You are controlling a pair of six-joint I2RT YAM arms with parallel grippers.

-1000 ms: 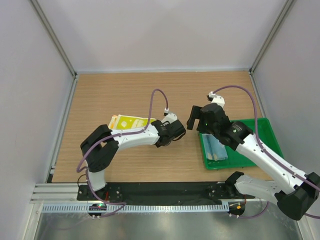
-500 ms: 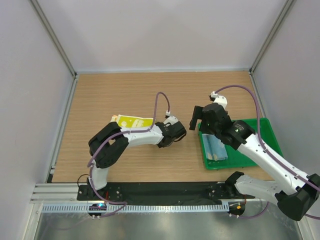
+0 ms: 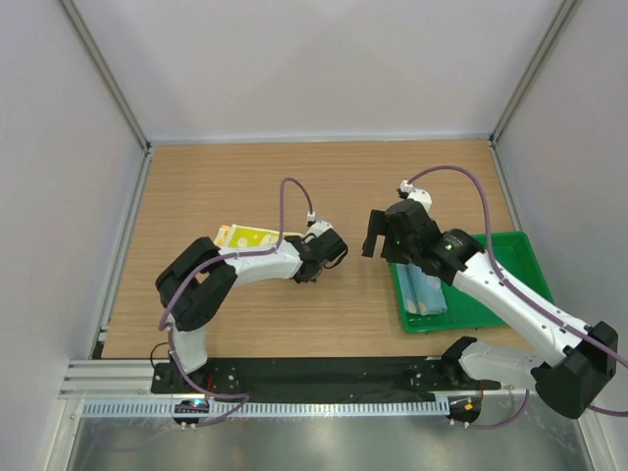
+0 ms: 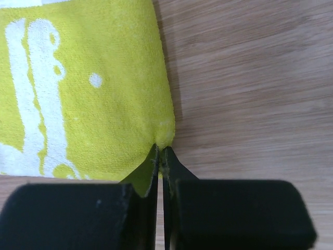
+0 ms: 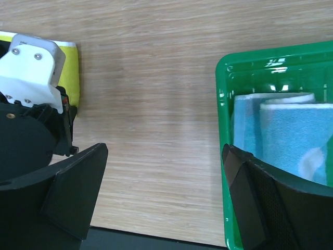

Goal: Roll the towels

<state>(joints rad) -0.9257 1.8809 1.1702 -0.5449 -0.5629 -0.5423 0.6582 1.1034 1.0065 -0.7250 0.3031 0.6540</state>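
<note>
The yellow and lime-green towel (image 3: 251, 237) lies flat on the wooden table, left of centre. In the left wrist view it (image 4: 83, 88) fills the upper left. My left gripper (image 4: 161, 152) is shut, pinching the towel's near right corner; in the top view it (image 3: 310, 257) sits at the towel's right edge. The light blue towel (image 3: 424, 290) lies rolled in the green tray (image 3: 500, 294); it also shows in the right wrist view (image 5: 281, 130). My right gripper (image 3: 377, 235) is open and empty above bare table, just left of the tray.
The green tray (image 5: 225, 156) stands at the right near edge. White walls and metal posts enclose the table. Bare wood (image 3: 255, 182) lies behind the yellow towel. The left arm's wrist (image 5: 31, 78) shows at the left of the right wrist view.
My left gripper has moved down and closed on the corner of the yellow towel. My right gripper has shifted slightly left and back, staying open.
</note>
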